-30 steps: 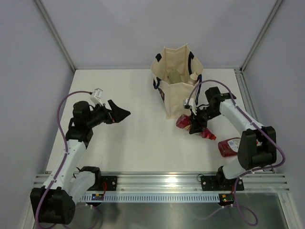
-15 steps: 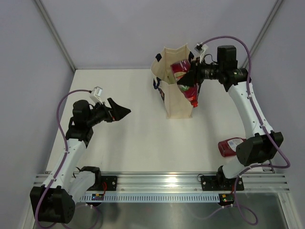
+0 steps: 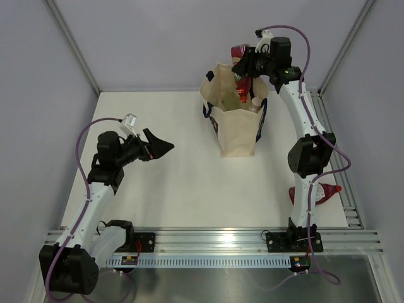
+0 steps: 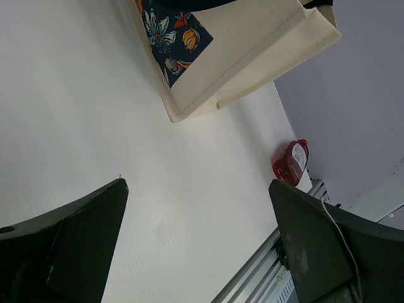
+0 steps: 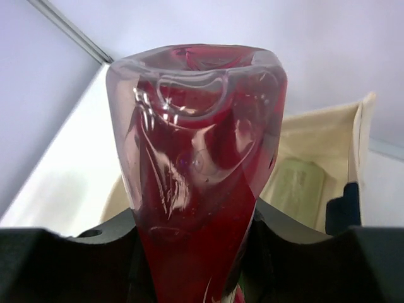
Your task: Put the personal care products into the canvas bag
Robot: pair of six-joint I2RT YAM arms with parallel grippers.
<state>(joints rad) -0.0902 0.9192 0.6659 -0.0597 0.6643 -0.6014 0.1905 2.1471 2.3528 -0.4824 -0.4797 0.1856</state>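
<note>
While the right gripper (image 3: 245, 65) pinches a dark red bottle (image 5: 196, 170), the canvas bag (image 3: 237, 129) sits open below it. The left gripper (image 4: 196, 246) has its fingers spread wide.

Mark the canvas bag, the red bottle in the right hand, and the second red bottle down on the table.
canvas bag (image 3: 238, 129): top external view, on its front fabric panel.
held red bottle (image 5: 196, 164): right wrist view, on the middle of its body.
second red bottle (image 4: 287, 166): left wrist view, on its red body.

Left arm bent, left claw (image 3: 159, 148) spread wide; right arm raised, right claw (image 3: 246, 64) seemingly clamping red bottle (image 5: 196, 158).
</note>
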